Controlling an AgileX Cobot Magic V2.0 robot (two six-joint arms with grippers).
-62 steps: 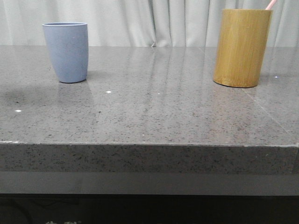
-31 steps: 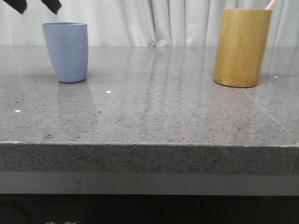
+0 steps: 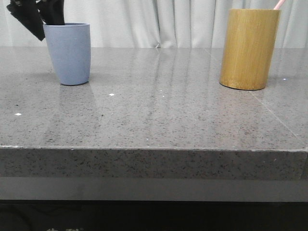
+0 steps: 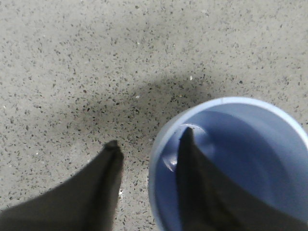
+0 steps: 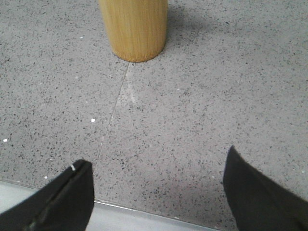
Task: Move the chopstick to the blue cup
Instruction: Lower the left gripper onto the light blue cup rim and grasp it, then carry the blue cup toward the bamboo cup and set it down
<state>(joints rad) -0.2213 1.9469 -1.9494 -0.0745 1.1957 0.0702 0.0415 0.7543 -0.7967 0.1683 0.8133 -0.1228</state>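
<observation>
The blue cup (image 3: 70, 53) stands upright at the back left of the table. My left gripper (image 3: 44, 24) hangs at its rim, open, with one finger (image 4: 190, 168) inside the blue cup (image 4: 250, 159) and the other outside its wall; the rim runs between the jaws. Nothing lies inside the cup. The pink tip of the chopstick (image 3: 279, 4) pokes out of the tall bamboo holder (image 3: 249, 48) at the back right. My right gripper (image 5: 156, 161) is open over bare table near the front edge, well short of the bamboo holder (image 5: 134, 29).
The grey speckled table (image 3: 159, 115) stretches between the two containers. A seam (image 5: 113, 113) runs along the slab from the holder toward the front edge (image 5: 144, 211). A white curtain (image 3: 159, 21) hangs behind.
My left gripper came into the front view from the upper left and dropped down to the blue cup's rim. The cup, holder and chopstick have not moved.
</observation>
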